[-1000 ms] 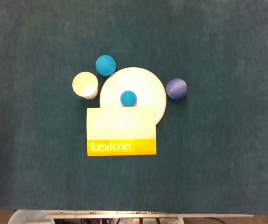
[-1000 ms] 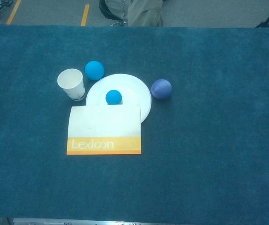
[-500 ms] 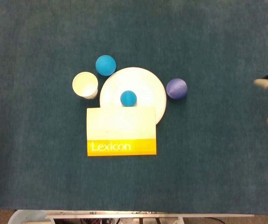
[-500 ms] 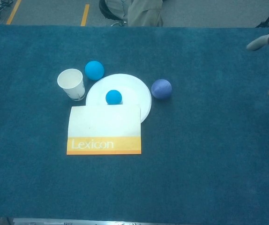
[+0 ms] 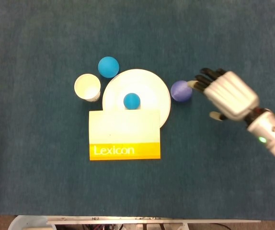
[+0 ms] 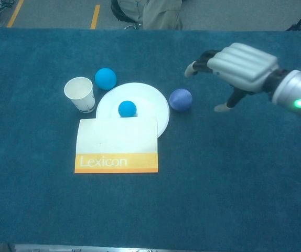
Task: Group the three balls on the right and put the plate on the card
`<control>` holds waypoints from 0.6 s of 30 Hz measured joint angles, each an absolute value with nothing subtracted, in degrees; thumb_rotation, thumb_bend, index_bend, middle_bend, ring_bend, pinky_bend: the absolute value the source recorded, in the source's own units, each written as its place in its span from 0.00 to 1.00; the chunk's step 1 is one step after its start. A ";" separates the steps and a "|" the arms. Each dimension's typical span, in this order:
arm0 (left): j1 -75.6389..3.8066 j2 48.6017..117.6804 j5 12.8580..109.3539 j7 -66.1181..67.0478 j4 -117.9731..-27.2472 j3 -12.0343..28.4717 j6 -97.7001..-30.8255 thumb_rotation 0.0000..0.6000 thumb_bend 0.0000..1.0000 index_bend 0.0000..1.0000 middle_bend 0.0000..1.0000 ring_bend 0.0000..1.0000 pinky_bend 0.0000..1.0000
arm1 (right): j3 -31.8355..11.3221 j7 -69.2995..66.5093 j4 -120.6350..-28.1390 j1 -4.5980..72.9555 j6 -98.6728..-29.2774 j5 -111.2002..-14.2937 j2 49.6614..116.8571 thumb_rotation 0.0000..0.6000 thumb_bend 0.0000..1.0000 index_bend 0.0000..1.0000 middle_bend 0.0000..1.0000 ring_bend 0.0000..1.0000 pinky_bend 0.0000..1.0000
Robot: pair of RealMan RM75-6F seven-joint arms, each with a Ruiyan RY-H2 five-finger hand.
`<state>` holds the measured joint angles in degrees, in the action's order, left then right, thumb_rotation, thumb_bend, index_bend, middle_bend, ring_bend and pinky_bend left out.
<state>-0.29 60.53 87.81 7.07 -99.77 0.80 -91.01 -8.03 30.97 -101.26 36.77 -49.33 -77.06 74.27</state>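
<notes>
Purple ball (image 5: 181, 90) round, matte, just beside released, spread right hand (image 5: 228, 94).

We read one word only: "Lexicon", in white letters on the orange band along the lower edge of the card (image 5: 124, 134), left of the frame's centre in both views. We find no other legible text anywhere.

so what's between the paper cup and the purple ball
The white plate lies between the paper cup and the purple ball, with a small blue ball resting on it. The head view shows this most plainly.
</notes>
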 measured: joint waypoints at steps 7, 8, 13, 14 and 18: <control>0.02 60.05 87.10 4.46 -98.35 0.98 -90.84 1.00 0.44 0.34 0.31 0.27 0.22 | -9.61 37.89 -92.27 42.97 -46.33 -68.26 84.59 1.00 0.02 0.24 0.28 0.18 0.36; 0.07 59.97 87.02 4.16 -98.21 0.98 -90.81 1.00 0.44 0.34 0.31 0.27 0.22 | -9.71 38.53 -90.90 43.80 -46.07 -67.16 86.00 1.00 0.02 0.24 0.28 0.18 0.36; 0.24 59.58 86.58 3.28 -97.73 1.02 -90.50 1.00 0.44 0.34 0.31 0.27 0.22 | -9.69 40.19 -86.09 46.53 -45.37 -63.79 90.53 1.00 0.02 0.24 0.28 0.18 0.36; 0.24 59.55 86.56 3.18 -97.73 1.02 -90.45 1.00 0.44 0.34 0.31 0.27 0.22 | -9.53 40.52 -85.12 47.06 -45.29 -63.26 91.35 1.00 0.02 0.24 0.28 0.18 0.36; 0.25 59.53 86.49 2.66 -97.57 1.01 -90.19 1.00 0.44 0.34 0.31 0.27 0.22 | -8.70 41.37 -82.45 48.02 -45.38 -61.85 93.08 1.00 0.03 0.24 0.28 0.18 0.36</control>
<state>0.25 59.53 86.49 2.66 -97.57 1.01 -90.19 -8.70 41.37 -82.45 48.02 -45.38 -61.85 93.08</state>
